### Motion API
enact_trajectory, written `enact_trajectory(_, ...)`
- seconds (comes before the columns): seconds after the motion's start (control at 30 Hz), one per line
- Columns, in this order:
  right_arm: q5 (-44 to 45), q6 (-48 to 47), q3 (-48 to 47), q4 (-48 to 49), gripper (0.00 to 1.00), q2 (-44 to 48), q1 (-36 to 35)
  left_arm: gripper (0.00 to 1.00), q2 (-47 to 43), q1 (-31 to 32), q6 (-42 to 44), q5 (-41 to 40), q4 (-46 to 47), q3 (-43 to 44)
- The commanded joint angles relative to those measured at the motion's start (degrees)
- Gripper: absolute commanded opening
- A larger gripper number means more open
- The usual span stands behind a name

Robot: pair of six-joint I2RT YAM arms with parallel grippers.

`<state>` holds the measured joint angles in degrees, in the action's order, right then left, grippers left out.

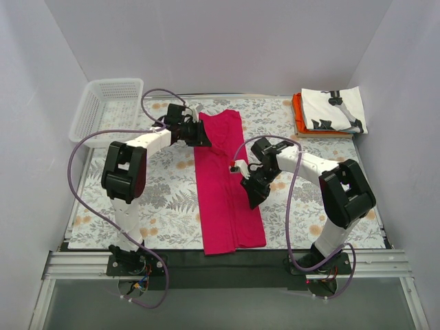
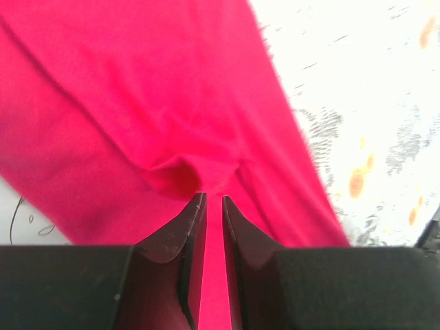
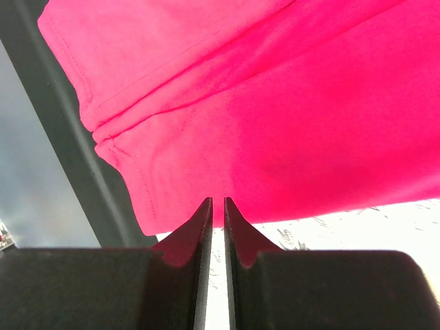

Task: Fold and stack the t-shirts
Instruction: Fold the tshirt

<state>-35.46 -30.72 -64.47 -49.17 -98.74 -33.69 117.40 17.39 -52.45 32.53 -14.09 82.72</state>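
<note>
crimson shirt (image 1: 223,199): long folded strip at table centre, running 12 to 6 o'clock.
left gripper (image 2: 214,199): at the strip's 11 o'clock end, fingers nearly together, just short of bunched cloth.
right gripper (image 3: 218,203): at the strip's 3 o'clock edge, fingers almost closed; hold on cloth unclear.
white shirt (image 1: 333,110): lies on the orange shirt (image 1: 298,113), at 1 o'clock.
basket (image 1: 103,103): 11 o'clock.

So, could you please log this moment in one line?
left gripper: nearly shut above pink t-shirt; right gripper: shut at its edge; white t-shirt: atop orange t-shirt

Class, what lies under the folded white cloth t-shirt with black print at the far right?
Under the white t-shirt, a folded orange cloth t-shirt shows along the left and near edges; the rest is covered.
</note>
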Motion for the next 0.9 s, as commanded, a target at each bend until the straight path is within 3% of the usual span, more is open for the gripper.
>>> enact_trajectory(0.0,-0.7,-1.2,-2.6,-0.8,0.15,-0.1,0.6,0.16,-6.9,0.1,-1.2,3.9,4.9,0.2)
enact_trajectory(0.27,-0.1,-0.8,-3.9,-0.7,0.15,-1.6,2.4,0.16,-0.8,1.0,-5.6,5.7,5.7,4.1)
enact_trajectory(0.43,-2.2,-0.2,-5.8,-0.8,0.15,-3.7,5.9,0.22,2.5,1.8,-7.5,6.0,5.6,2.5)
enact_trajectory(0.67,-2.3,-0.5,-6.8,-0.8,0.16,-5.3,8.4,0.20,7.5,1.8,-9.1,2.5,6.7,-0.2)
enact_trajectory(0.87,-2.2,-0.6,-9.0,-0.8,0.16,-7.7,9.5,0.18,16.8,-0.2,-9.3,4.3,5.0,6.6)
